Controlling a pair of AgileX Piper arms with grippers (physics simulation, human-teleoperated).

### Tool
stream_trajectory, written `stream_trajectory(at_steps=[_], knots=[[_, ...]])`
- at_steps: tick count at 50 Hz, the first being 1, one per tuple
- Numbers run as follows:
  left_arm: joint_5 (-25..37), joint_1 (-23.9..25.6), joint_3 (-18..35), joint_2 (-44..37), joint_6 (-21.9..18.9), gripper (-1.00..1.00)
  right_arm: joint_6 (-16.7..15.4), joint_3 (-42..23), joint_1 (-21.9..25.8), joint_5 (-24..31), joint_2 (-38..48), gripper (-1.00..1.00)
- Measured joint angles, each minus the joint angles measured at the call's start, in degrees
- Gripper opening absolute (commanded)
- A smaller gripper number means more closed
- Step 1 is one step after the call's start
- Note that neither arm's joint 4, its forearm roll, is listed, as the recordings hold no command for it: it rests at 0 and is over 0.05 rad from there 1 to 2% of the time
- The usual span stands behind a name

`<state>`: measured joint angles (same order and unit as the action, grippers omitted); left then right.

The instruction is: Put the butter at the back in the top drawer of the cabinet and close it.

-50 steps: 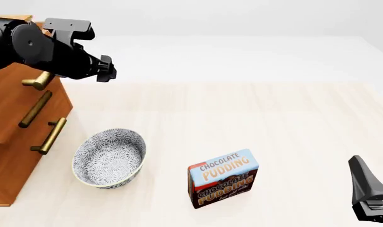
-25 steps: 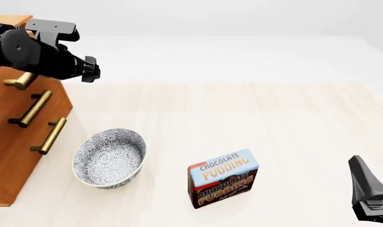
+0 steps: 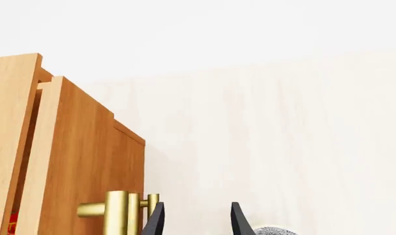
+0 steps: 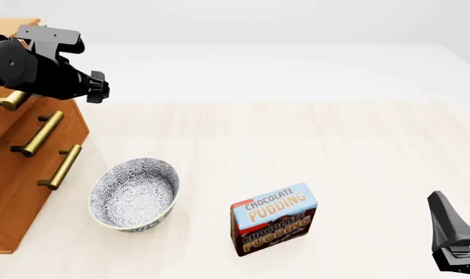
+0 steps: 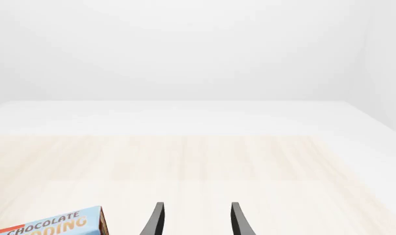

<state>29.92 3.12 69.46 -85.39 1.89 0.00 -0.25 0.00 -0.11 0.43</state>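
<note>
The brown cabinet [image 4: 18, 192] stands at the table's left edge. In the left wrist view its top drawer [image 3: 80, 156] is almost shut, with only a narrow gap behind the front. A red sliver of the butter [image 3: 11, 223] shows in that gap; the rest is hidden. My left gripper [image 3: 196, 223] is open and empty, its fingers just beside the drawer's brass handle [image 3: 119, 213]. In the front view the left gripper [image 4: 101, 88] hangs before the cabinet's top, leaving most of that handle [image 4: 6, 100] in view. My right gripper [image 4: 452, 244] rests open and empty at the near right.
A patterned bowl [image 4: 134, 195] sits right of the cabinet's lower drawers. A Chocolate Pudding box [image 4: 273, 220] stands upright near the front middle, and its corner shows in the right wrist view [image 5: 54, 226]. The two lower drawers are shut.
My left arm has moved left toward the cabinet, and the top drawer with its handle has slid inward with it. The right arm has not moved.
</note>
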Motion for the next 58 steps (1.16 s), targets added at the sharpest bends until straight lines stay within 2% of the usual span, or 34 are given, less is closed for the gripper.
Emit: stream_trajectory(at_steps=[32, 58], knots=[[-0.5, -4.4, -2.74, 2.54, -0.58, 1.0, 0.0, 0.0, 0.0, 0.0, 0.0, 1.0], [-0.46, -5.17, -4.67, 4.8, -1.14, 1.0, 0.0, 0.0, 0.0, 0.0, 0.0, 1.0]])
